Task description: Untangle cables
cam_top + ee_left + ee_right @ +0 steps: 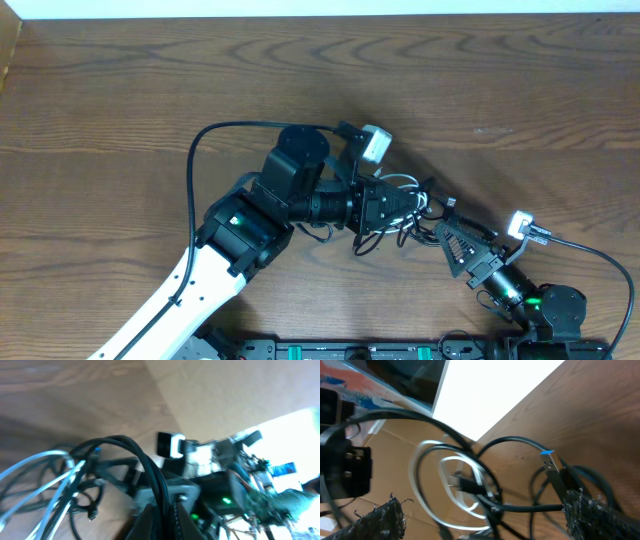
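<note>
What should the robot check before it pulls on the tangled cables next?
1. Cables untangled: not ok, black and white loops cross in one heap.
2. Right hand open: ok, spread wide, with a black cable running across the gap.
3. Left hand gripping: cannot tell, its view is blurry.
4. Plug in sight: ok, blue-tipped, close to the right hand.
</note>
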